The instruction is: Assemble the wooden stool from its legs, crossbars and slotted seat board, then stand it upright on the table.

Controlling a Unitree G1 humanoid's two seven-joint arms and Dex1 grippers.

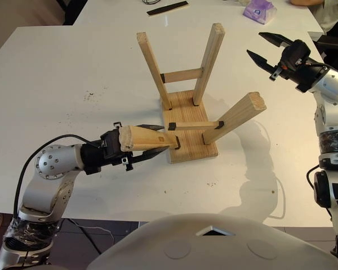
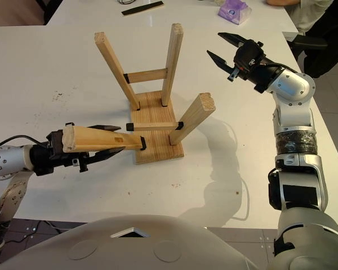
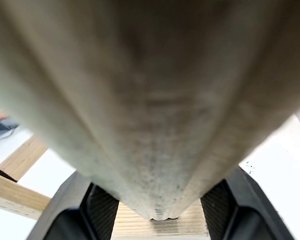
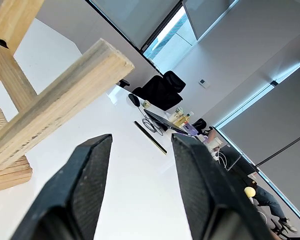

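The left gripper (image 1: 158, 140) clamped the near-left stool leg (image 1: 139, 138); the right gripper (image 1: 254, 44) hung far right of the upturned stool (image 1: 209, 62), jaws apart.

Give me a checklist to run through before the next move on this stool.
1. Left tool shut on the near left leg: ok.
2. Right tool open, in the air, touching nothing: ok.
3. Far left leg and far right leg upright in the seat board, far crossbar between them: ok.
4. Near right leg upright: ok.
5. Near left leg seated in its slot: cannot tell.
6. Stool standing upright on the table: not ok, seat board lies flat, legs up.
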